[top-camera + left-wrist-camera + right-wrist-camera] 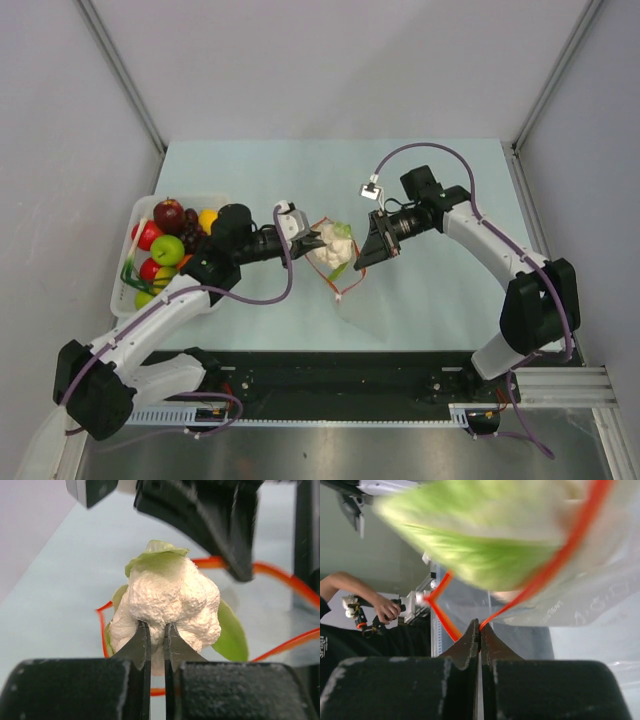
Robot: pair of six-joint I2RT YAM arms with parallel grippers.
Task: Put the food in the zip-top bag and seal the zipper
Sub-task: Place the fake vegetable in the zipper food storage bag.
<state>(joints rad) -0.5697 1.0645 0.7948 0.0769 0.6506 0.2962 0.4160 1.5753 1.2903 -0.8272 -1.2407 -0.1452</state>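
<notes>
Left gripper [156, 628] was clenched on a whitish knobbly toy cauliflower with green leaves [170, 597], fingertips pinching its near lower side. The cauliflower sat at the gaping mouth of the small clear plastic zip-top bag [590, 595], held up in the air above the middle of the pale green mat [430, 180]. The thin orange-red zipper strip [443, 620] looped around it. Couldn't tell how far inside it was.

Right gripper [479, 626] was pinched tight on that strip at the bag's right side, jaws fully together with the strip caught between the tips. The two grippers faced each other, close, with the bag and cauliflower between them.

Remaining food lay piled in the white rectangular tray [195, 199] at the mat's left edge, well apart from the bag: dark red apple [168, 213], green apple [167, 249], dark grapes [190, 236], yellow piece [207, 219], plus other red and green pieces. The left arm's forearm crossed over the tray's near right corner.
</notes>
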